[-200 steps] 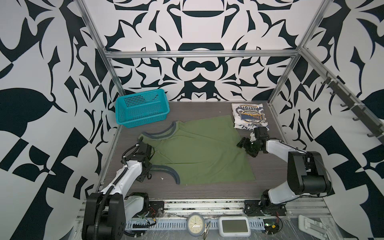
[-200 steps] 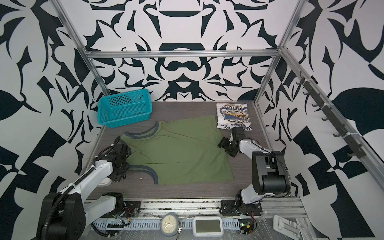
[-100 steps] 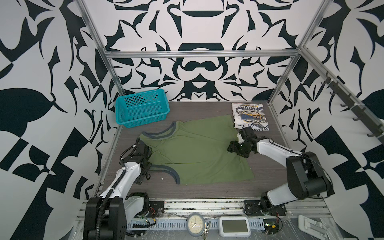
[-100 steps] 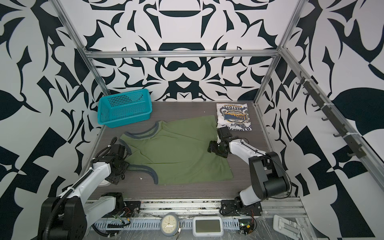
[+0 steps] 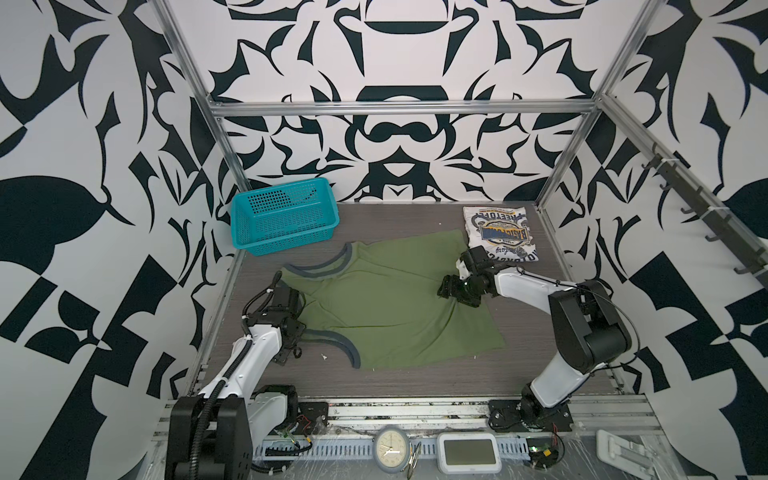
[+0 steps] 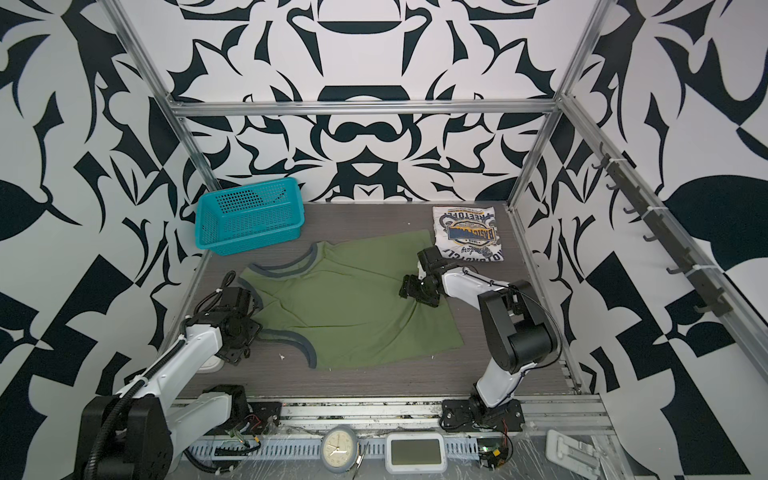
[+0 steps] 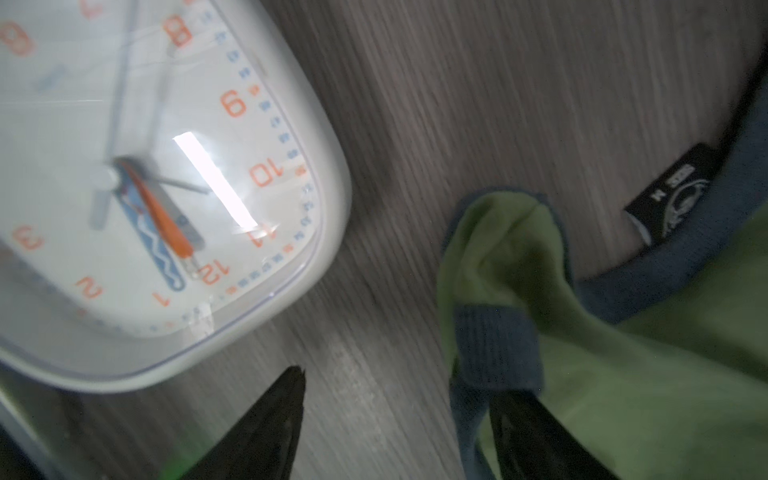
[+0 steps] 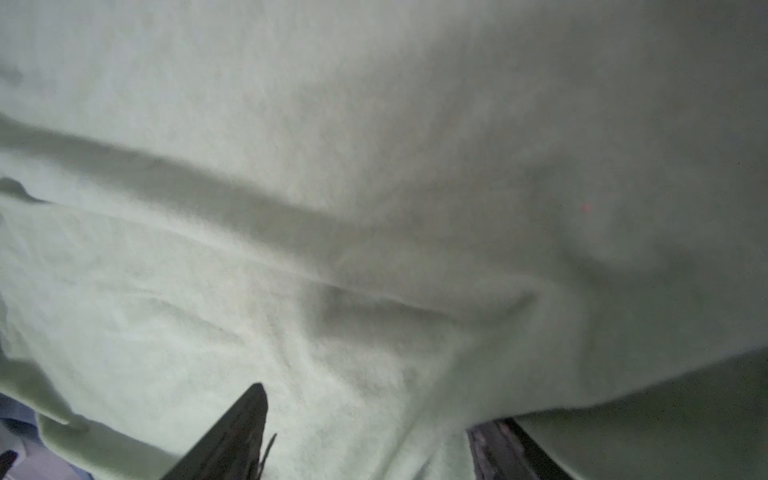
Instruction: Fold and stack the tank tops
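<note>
Lying crosswise, olive tank top point(image 5: 386, 307), neckline leftward, hem rightward

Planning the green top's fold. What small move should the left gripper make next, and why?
Probably nudge the left gripper sideways onto the strap of the green tank top and close: its jaws stand open, with the strap beside one finger, not between them.

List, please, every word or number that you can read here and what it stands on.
"8", "9", "10", "12", "1", "2", "3": orange numerals on the white clock.
"M": black tag on the olive tank top; rest blurred.
White tank top badge print: upside down, too small to read.
Round front clock: too small.
</note>
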Robot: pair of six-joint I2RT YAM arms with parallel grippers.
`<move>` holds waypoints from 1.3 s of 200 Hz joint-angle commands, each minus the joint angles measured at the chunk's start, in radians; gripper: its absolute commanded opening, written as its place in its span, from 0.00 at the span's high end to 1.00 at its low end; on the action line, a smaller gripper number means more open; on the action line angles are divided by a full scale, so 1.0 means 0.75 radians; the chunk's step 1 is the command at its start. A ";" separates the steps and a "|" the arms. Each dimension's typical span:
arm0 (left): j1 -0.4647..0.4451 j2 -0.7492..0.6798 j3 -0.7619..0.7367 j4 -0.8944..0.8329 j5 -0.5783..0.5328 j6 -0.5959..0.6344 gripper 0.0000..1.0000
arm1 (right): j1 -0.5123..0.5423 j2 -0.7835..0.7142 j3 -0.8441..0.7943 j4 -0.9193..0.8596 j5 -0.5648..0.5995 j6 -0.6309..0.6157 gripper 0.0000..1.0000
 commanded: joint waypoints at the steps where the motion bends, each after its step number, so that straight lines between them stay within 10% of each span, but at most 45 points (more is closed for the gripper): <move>1: 0.006 -0.008 0.014 -0.074 -0.062 -0.046 0.27 | -0.103 0.027 -0.169 -0.126 0.095 0.066 0.23; 93: 0.055 -0.234 0.055 -0.182 -0.158 -0.030 0.25 | -0.255 -0.309 -0.359 -0.317 0.253 0.142 0.19; 127: 0.046 -0.163 0.156 -0.085 0.013 0.172 0.25 | -0.349 -0.440 -0.343 -0.363 0.249 0.104 0.19; 183: -0.240 0.050 0.264 -0.205 0.001 0.073 0.30 | -0.313 -0.514 -0.270 -0.339 0.189 0.088 0.20; 260: -0.272 0.049 0.143 -0.055 0.108 0.002 0.44 | -0.309 -0.464 -0.267 -0.305 0.190 0.077 0.20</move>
